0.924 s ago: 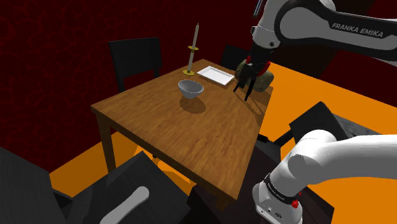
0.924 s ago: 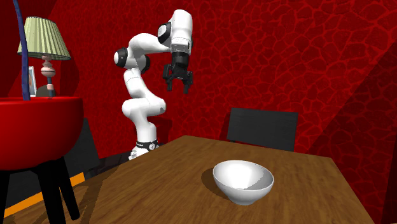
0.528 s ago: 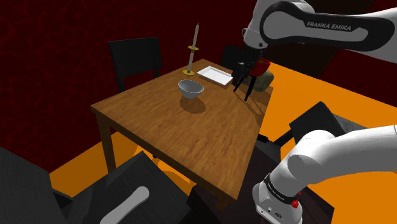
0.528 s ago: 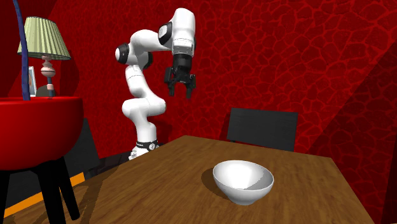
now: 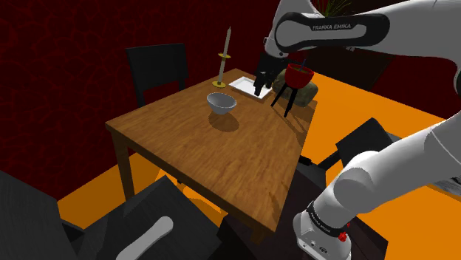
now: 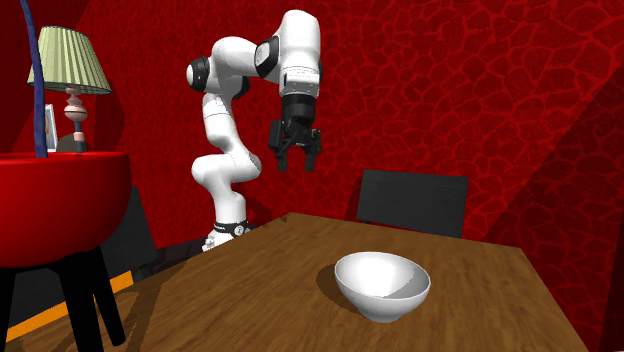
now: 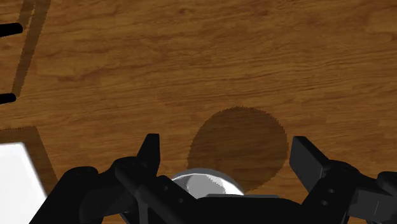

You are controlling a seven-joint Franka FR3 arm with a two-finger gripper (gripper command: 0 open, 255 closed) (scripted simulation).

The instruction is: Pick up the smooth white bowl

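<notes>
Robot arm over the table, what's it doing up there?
The white robot arm is reaching out over the wooden table. Its black claw hangs open in the air above the table, touching nothing. The white bowl it is meant to pick up sits on the table, a little way off from the claw, not yet grabbed.

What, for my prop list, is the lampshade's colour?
The lampshade is pale green with vertical pleats; the second exterior view shows it best.
</notes>
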